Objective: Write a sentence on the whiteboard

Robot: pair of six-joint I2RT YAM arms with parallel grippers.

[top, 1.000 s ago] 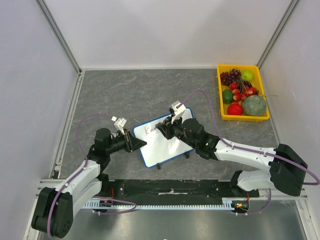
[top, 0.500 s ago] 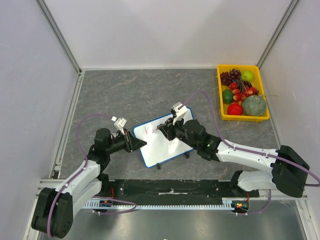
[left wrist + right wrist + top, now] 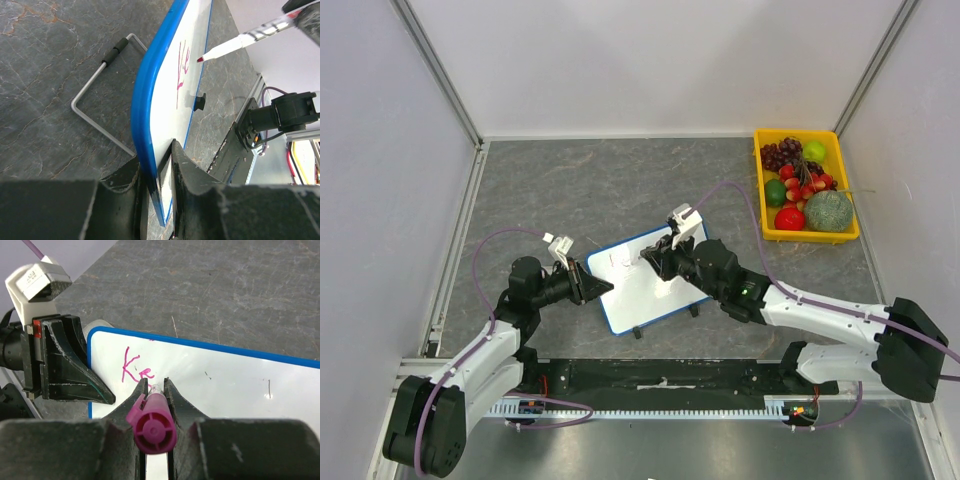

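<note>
the whiteboard (image 3: 642, 298) sits in the middle of the grey table (image 3: 570, 190), between the two arms, with a bent wire leg (image 3: 100, 102) showing on the table just behind its blue rim. the left gripper (image 3: 159, 167) is clamped on that rim at the board's left edge, one finger on the face and one behind, steadying it. the right gripper (image 3: 155, 386) is closed around a magenta marker (image 3: 152, 429), its butt end toward the wrist camera and its tip pointed at the board's upper left.

the magenta lettering (image 3: 134, 369) reads as a capital "k" and a small "e". so the writing step is in hand and only just begun: the first word is unfinished and the second line not started. in the left wrist view the marker tip (image 3: 200, 59) sits just beside the last stroke; whether it touches the surface or hovers just off it i can't quite tell from that angle.

the next move, as i judge it, is to set the tip on the board just right of the "e" and form the next letter with small, light strokes. the left grip needs to hold firm so the board doesn't rock. a yellow fruit tray (image 3: 759, 190) sits well apart at the far right, out of the way.
</note>
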